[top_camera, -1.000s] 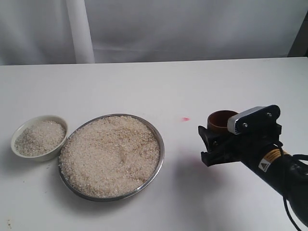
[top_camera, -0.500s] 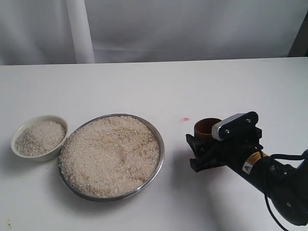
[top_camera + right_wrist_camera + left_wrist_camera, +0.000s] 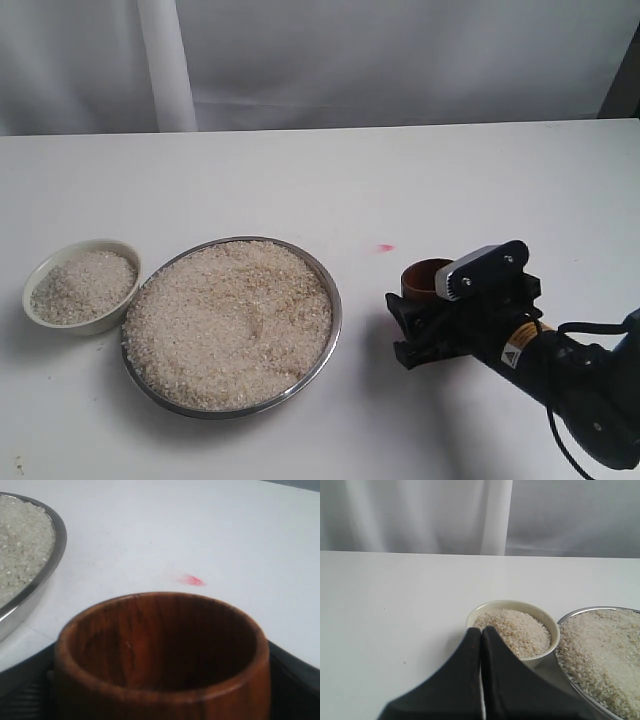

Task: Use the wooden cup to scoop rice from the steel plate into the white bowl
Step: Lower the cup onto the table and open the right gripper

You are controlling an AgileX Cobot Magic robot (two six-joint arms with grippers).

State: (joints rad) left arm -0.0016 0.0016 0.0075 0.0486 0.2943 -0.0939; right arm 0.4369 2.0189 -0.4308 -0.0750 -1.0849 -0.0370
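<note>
1. The steel plate [image 3: 337,318] is lying on the white tabletop [image 3: 300,170], and a wide heap of rice [image 3: 230,325] is filling it almost up to the rim.
2. The white bowl [image 3: 72,327] is standing just beside the steel plate, on its left side, and it is also holding rice, piled to about its rim.
3. The wooden cup [image 3: 424,278] is standing upright to the right of the steel plate, clearly apart from it, with bare tabletop between them.
4. The right tool [image 3: 401,329] is gripping the wooden cup, with one black finger on each side of its wall and the jaws standing wide around it.
5. In the right wrist view, the inside of the cup is showing only dark, bare wood.
6. I cannot tell whether the cup is resting on the tabletop or hanging a little above it.
7. A small pink mark [image 3: 385,247] is lying on the tabletop, to the right of the steel plate and behind the cup.
8. The left tool [image 3: 481,634] is hovering near the white bowl, on the side away from the steel plate, with its two fingers pressed together and nothing between them.
</note>
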